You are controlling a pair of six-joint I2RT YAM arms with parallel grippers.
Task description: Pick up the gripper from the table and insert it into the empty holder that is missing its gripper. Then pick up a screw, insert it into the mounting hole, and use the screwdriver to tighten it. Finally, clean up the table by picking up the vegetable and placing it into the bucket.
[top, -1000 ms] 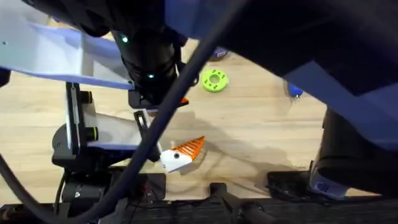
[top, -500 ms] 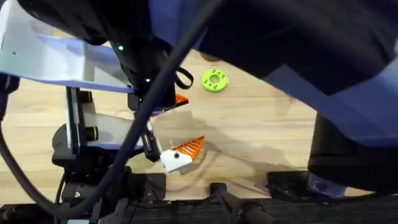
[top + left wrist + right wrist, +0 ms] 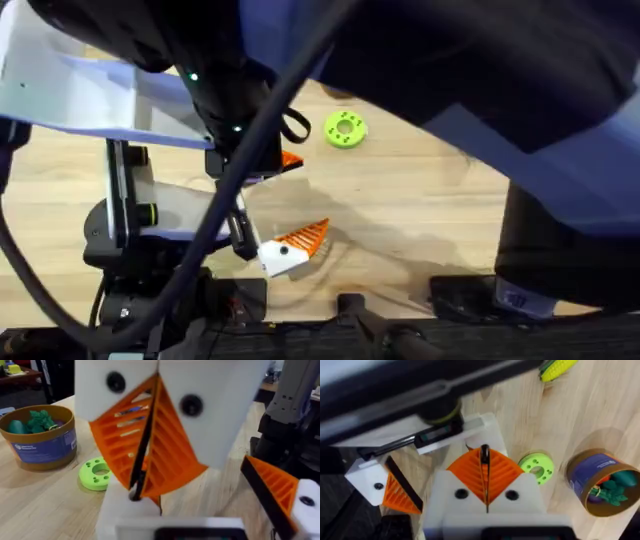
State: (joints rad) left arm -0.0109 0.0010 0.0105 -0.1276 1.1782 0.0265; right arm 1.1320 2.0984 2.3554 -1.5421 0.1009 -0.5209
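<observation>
Hanging over the desk (image 3: 420,200), both arms crowd the overhead view, dark and blurred. The left tool (image 3: 145,460) has its orange pads pressed together with a small dark piece between their tips; the right tool (image 3: 485,480) is likewise closed on a small black piece. An orange gripper (image 3: 305,237) on a white holder (image 3: 278,258) lies near the desk's front edge. The green disc (image 3: 96,473) sits just beside the bucket (image 3: 42,440), which holds green toys. The yellow vegetable (image 3: 557,369) lies on the desk well apart from the bucket.
</observation>
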